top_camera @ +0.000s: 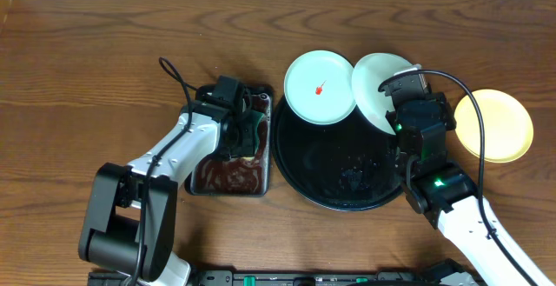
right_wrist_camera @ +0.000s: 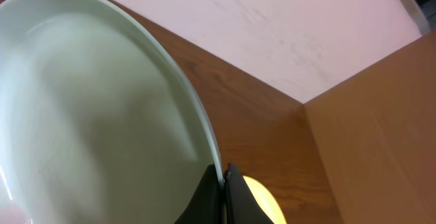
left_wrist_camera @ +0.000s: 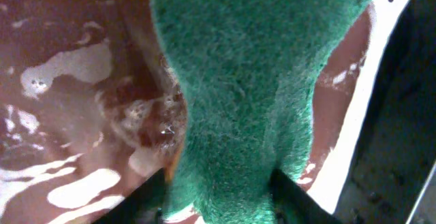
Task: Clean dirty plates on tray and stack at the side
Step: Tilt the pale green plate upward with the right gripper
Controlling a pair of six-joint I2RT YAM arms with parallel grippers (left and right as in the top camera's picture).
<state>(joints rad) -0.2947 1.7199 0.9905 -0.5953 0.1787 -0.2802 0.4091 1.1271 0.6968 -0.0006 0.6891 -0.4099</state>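
The black round tray (top_camera: 326, 169) lies at the table's middle. A pale blue-green plate (top_camera: 320, 88) with a red speck rests on its far rim. My right gripper (top_camera: 401, 103) is shut on the rim of a second pale blue-green plate (top_camera: 375, 90), tilted above the tray's right side; the right wrist view shows that plate (right_wrist_camera: 88, 115) pinched between the fingers (right_wrist_camera: 223, 183). The pale yellow plate (top_camera: 493, 125) lies on the table to the right. My left gripper (top_camera: 243, 134) is opening around a green scouring sponge (left_wrist_camera: 245, 81) in dark foamy liquid.
A rectangular metal pan (top_camera: 233, 175) of dark brown liquid sits just left of the tray. The left arm's cable (top_camera: 178, 82) loops over the table behind it. The wall runs along the table's far edge.
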